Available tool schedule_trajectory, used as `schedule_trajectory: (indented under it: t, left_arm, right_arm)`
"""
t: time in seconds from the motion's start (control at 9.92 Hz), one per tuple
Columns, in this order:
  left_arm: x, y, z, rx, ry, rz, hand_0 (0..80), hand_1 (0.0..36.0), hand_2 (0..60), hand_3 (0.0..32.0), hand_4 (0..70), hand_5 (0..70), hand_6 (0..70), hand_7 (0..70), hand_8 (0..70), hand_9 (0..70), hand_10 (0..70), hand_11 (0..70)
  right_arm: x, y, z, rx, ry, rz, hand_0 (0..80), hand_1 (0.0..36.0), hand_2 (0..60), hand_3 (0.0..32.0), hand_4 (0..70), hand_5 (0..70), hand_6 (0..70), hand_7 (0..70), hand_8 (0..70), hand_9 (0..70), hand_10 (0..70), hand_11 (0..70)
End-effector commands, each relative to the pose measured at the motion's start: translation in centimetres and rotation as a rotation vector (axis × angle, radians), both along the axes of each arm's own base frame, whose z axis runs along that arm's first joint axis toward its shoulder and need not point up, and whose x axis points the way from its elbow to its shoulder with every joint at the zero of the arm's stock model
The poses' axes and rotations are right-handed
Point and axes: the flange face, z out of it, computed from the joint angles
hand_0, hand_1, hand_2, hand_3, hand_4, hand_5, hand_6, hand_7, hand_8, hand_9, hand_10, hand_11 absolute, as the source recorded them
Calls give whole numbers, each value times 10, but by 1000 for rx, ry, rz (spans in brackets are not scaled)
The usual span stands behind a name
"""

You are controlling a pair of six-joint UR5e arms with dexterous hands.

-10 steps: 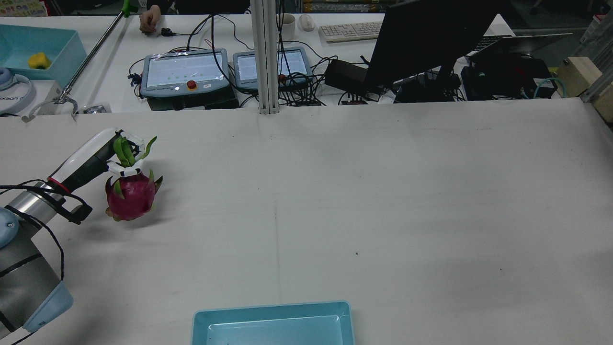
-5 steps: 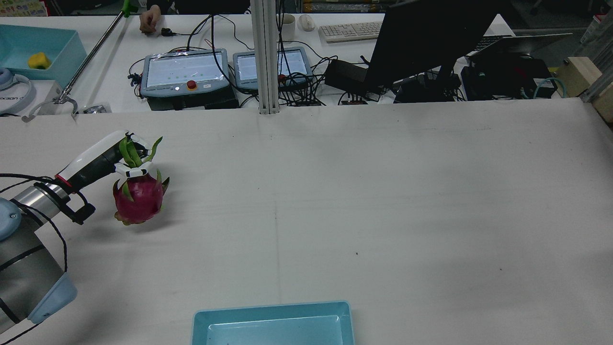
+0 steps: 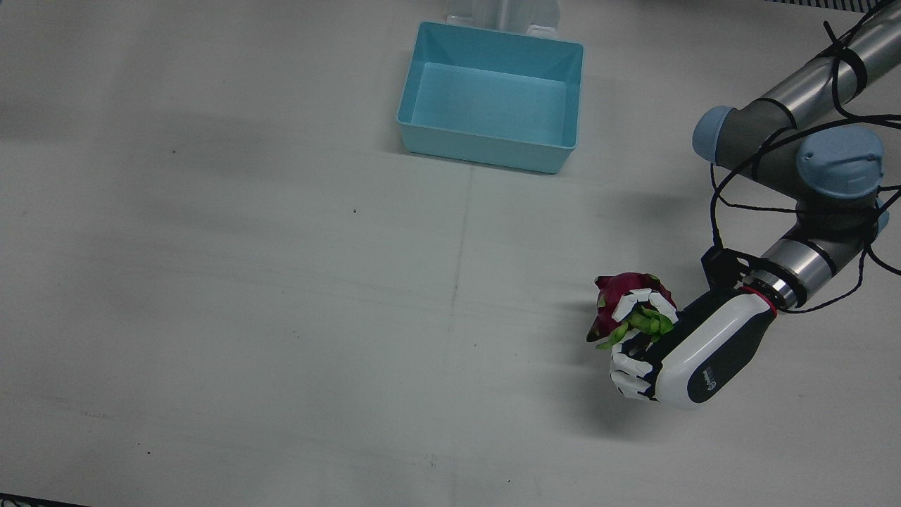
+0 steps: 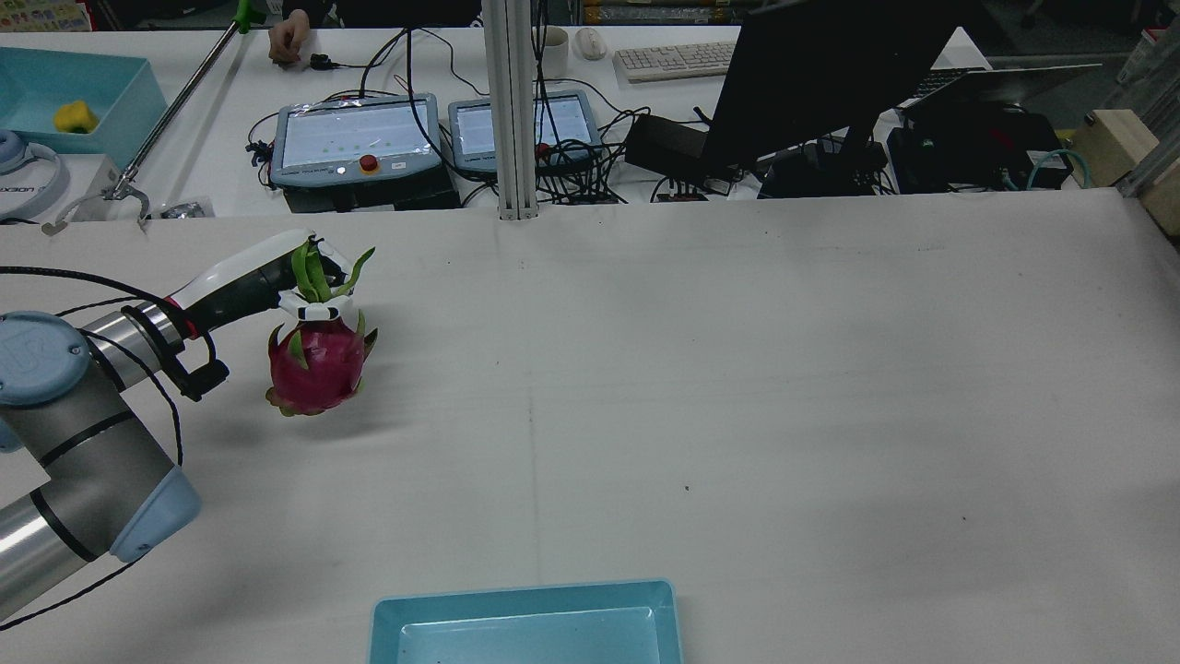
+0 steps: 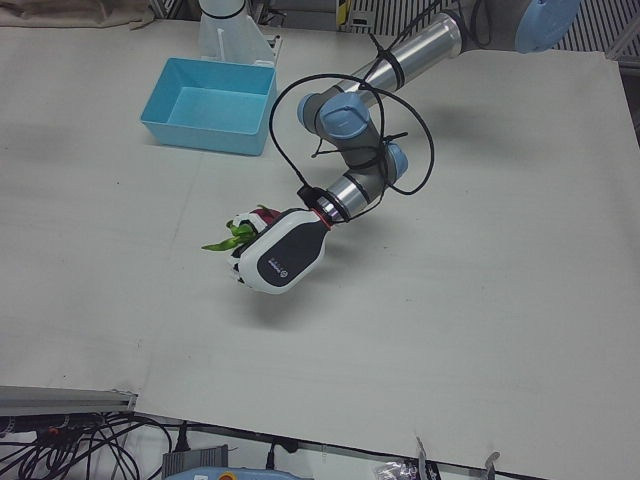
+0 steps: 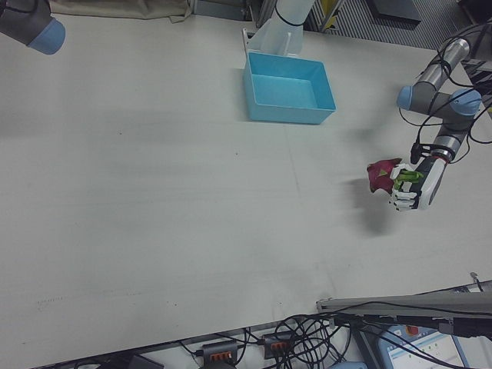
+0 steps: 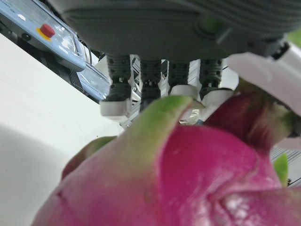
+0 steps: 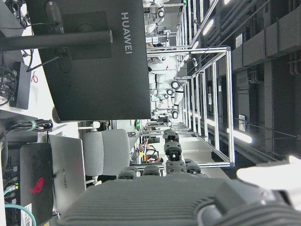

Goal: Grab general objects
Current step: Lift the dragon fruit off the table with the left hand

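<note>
I have the left hand [image 4: 277,277] closed around the green leafy top of the dragon fruit [image 4: 315,364], and the magenta body hangs below my fingers [image 3: 637,301], clear of the desk [image 4: 737,387] with its shadow on the surface underneath. In the rear view the fruit sits over the left part of the desk, toward the far edge, upright with the leaf tips poking up past the hand. From the front view I see the white and dark back of the hand [image 3: 693,352] lying over the fruit [image 3: 619,299], the fingers wrapped tight on the green scales. The left hand camera is filled by pink skin [image 7: 188,183] below the palm and fingers. The blue bin [image 3: 493,105] stands well apart from the fruit, near the robot's side of the desk. My right hand's own camera shows mainly a monitor, chairs and the room beyond, with its fingertips low in the picture, holding nothing that I can see; how far open it is, I cannot tell.
</note>
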Motion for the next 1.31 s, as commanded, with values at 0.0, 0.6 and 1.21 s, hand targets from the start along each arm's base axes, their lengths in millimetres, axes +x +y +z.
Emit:
schedule_trajectory:
  t: [0.0,0.6,1.21]
  left_arm:
    - [3,-1,-26,11,26,83,496,278,600,0,700,662,700,700,559,640,549,700]
    - [-12,29,-104,77,24,164,512,293,600,0,700,662,700,700,540,626,526,700]
    - [-30,73,-147,136,-24,333,521,278,600,0,700,684,700,700,565,611,492,694]
  right_arm:
    - [0,0,0,0,1,0,0,0,0,0,0,0,0,0,0,0,0,0]
    - [0,0,0,0,0,0,0,0,0,0,0,0,0,0,0,0,0,0]
    - [0,0,0,0,0,0,0,0,0,0,0,0,0,0,0,0,0,0]
